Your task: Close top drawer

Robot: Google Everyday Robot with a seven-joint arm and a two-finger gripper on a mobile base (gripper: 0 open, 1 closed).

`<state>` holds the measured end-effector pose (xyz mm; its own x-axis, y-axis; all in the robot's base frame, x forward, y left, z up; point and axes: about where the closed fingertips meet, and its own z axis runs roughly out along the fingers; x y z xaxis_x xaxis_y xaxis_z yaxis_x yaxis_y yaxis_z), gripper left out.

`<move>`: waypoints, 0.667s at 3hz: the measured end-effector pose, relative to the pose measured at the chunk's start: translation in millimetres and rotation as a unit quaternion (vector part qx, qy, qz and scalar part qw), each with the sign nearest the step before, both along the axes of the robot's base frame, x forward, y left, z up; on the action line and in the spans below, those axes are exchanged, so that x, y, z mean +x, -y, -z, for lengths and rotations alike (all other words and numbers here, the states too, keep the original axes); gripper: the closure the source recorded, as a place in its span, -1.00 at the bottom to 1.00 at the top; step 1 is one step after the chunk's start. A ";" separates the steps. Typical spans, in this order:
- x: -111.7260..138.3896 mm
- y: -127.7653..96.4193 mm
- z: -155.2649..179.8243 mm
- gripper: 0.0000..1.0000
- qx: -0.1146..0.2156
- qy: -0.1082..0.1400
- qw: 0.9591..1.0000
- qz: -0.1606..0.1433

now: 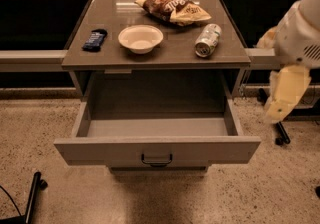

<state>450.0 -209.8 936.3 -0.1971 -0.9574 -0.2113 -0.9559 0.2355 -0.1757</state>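
Observation:
The top drawer (100, 150) of a grey-beige cabinet is pulled far out toward me, and its inside is empty. Its flat front panel has a small dark loop handle (156, 160) at the centre. My gripper (282, 98), yellowish on a white arm, hangs pointing down at the right. It is beside the drawer's right side, a little above the front panel and apart from it, and it holds nothing that I can see.
On the cabinet top (165, 58) lie a dark snack bar (94, 39), a white bowl (140, 38), a chip bag (172, 9) and a can on its side (207, 40). A black stand leg (32, 193) is at the lower left, and black legs with casters (280, 133) are at the right.

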 end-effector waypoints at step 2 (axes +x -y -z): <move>-29.2 3.4 167.0 -1.00 0.096 -0.030 0.994 -0.042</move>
<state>420.8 -213.1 769.3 -0.1356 -0.9144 -0.3815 -0.9809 0.1780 -0.0780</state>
